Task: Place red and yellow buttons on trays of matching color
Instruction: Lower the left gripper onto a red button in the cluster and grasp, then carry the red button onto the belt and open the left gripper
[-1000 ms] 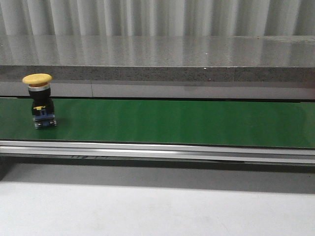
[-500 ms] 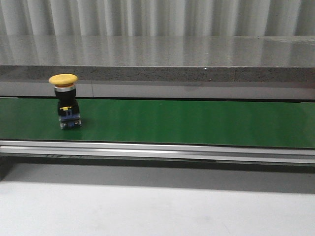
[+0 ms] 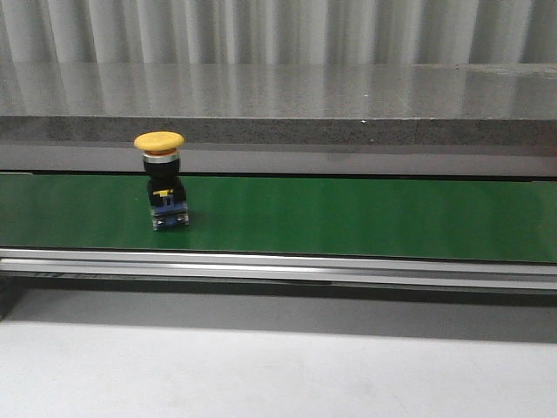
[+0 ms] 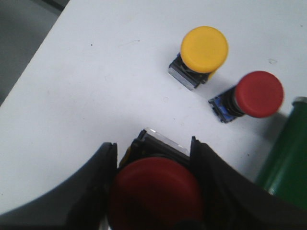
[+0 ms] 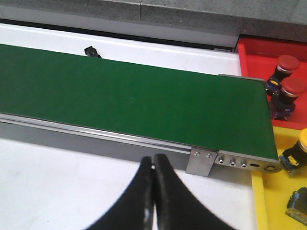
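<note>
Buttons are spread over three places here. A yellow button (image 3: pixel 160 178) stands upright on the green conveyor belt (image 3: pixel 348 216), toward the belt's left part in the front view, cap up and clear of both belt edges. In the left wrist view, the left gripper (image 4: pixel 153 184) clasps a red button (image 4: pixel 154 191) between its dark fingers (image 4: pixel 96 187), one on each flank of the body; a loose yellow button (image 4: pixel 201 52) and a loose red button (image 4: pixel 252 96) lie on the white table (image 4: pixel 96 72) just beyond it, near the belt's end. In the right wrist view, the right gripper (image 5: pixel 154 194) hangs clenched and empty in front of the belt's near rail; past the belt's far end sit the red tray (image 5: pixel 254 52), holding two red buttons (image 5: pixel 288 81), and the yellow tray (image 5: pixel 278 191), with a yellow button (image 5: pixel 298 151) in it.

The step in hand, I judge, is setting the gripped red button onto the belt. To do it well, keep the button upright, lower it onto the middle of the belt's width, well behind the yellow one, and release only once its base rests flat. The right fingers should part before a button reaches the tray end.
</note>
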{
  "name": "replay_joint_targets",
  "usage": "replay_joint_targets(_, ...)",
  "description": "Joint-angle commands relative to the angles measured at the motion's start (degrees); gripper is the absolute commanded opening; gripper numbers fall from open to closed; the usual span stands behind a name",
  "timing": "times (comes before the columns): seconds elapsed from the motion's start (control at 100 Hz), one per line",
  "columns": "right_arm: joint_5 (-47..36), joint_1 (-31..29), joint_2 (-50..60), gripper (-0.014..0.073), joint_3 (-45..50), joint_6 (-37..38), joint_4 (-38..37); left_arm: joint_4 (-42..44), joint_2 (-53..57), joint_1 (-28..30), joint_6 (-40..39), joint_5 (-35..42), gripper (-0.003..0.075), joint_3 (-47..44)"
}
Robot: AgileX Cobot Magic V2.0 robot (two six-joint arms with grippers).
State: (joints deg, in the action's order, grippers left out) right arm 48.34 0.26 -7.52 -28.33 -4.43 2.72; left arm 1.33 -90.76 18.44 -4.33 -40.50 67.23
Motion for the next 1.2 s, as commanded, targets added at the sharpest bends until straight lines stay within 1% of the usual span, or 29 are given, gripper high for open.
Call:
replay_joint_targets(0.0,-3.8,0.0,-0.7,-0.0066,-1.4,-0.5,0.0,-0.7,6.1,-2.7,0.1,3.1,0.0112,-0.8)
replay_joint_targets(0.16,-3.8,0.0,-0.7,-0.0066,-1.4,-0.5,0.0,-0.7,9.8,-8.0,0.1,3.1,0.0112,-2.9)
replay_joint_targets(0.4,-3.8,0.0,-0.7,-0.0066,-1.4,-0.5,0.0,-0.8,8.7,-16.4,0.1,4.1,0.0112,-3.0)
replay_joint_targets(0.53,-3.8,0.0,-0.7,-0.0066,-1.4,-0.5,0.0,-0.8,7.0,-17.6,0.1,3.7,0.0115,-3.0)
replay_joint_targets(0.82,-3.8,0.0,-0.7,-0.0066,-1.4,-0.5,0.0,-0.9,4.2,-17.6,0.1,2.6,0.0127,-3.0)
replay_joint_targets(0.91,-3.8,0.0,-0.7,-0.0066,-1.4,-0.5,0.0,-1.3,3.7,-17.6,0.1,2.6,0.0203,-3.0)
replay_joint_targets(0.96,-3.8,0.0,-0.7,-0.0066,-1.4,-0.5,0.0,-1.3,3.7,-17.6,0.1,2.5,0.0274,-3.0)
replay_joint_targets(1.0,-3.8,0.0,-0.7,-0.0066,-1.4,-0.5,0.0,-1.3,3.6,-17.6,0.1,2.2,0.0356,-3.0)
replay_joint_targets(1.1,-3.8,0.0,-0.7,-0.0066,-1.4,-0.5,0.0,-1.3,3.5,-17.6,0.1,1.9,0.0489,-3.0)
replay_joint_targets(1.13,-3.8,0.0,-0.7,-0.0066,-1.4,-0.5,0.0,-1.3,3.5,-17.6,0.1,2.1,0.0505,-3.0)
replay_joint_targets(1.19,-3.8,0.0,-0.7,-0.0066,-1.4,-0.5,0.0,-1.3,3.6,-17.7,0.1,3.0,0.0503,-3.0)
